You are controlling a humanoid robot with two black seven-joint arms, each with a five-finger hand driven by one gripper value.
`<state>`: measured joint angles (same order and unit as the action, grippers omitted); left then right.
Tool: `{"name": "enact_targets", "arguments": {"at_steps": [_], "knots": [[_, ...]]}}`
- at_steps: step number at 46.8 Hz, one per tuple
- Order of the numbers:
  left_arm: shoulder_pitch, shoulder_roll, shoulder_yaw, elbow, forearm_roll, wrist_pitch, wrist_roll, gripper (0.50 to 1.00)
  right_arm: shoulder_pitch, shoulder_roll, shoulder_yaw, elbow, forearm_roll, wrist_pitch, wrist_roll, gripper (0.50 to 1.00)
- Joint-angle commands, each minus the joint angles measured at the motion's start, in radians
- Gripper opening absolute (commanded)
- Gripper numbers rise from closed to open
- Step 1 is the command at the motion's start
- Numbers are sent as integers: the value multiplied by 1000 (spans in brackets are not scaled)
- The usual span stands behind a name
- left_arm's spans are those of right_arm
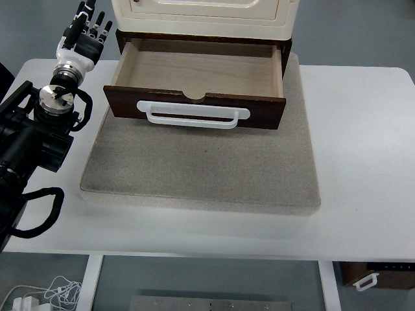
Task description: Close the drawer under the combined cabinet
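Observation:
A cream cabinet (204, 16) stands at the back of a grey mat (201, 168). Its dark brown drawer (194, 107) is pulled out toward me and is empty inside. A white handle (193, 115) runs across the drawer front. My left hand (86, 32) is raised at the upper left, beside the drawer's left side and apart from it. Its fingers are spread and hold nothing. The left arm (39, 123) comes in from the left edge. My right hand is out of view.
The mat lies on a white table (363, 142). White cables (45, 293) lie on the floor at the lower left. Another dark drawer box with a white handle (373, 277) sits on the floor at the lower right.

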<state>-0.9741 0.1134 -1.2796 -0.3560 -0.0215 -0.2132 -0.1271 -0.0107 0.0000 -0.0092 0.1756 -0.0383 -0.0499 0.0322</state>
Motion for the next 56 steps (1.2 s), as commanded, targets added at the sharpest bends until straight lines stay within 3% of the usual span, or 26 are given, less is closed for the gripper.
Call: {"name": "enact_targets", "arguments": {"at_steps": [1,39,56], "knots": [[0,0,0,0,0,0,0,999,0,0,0,1,0,-1,0,952],[-15,20,2,12,11,-35,-3,996,0,0,0,1,0,1,0,952],[-141,147,46,3,12,-29,-3,999,0,0,0,-1,0,-1,0,952]]}}
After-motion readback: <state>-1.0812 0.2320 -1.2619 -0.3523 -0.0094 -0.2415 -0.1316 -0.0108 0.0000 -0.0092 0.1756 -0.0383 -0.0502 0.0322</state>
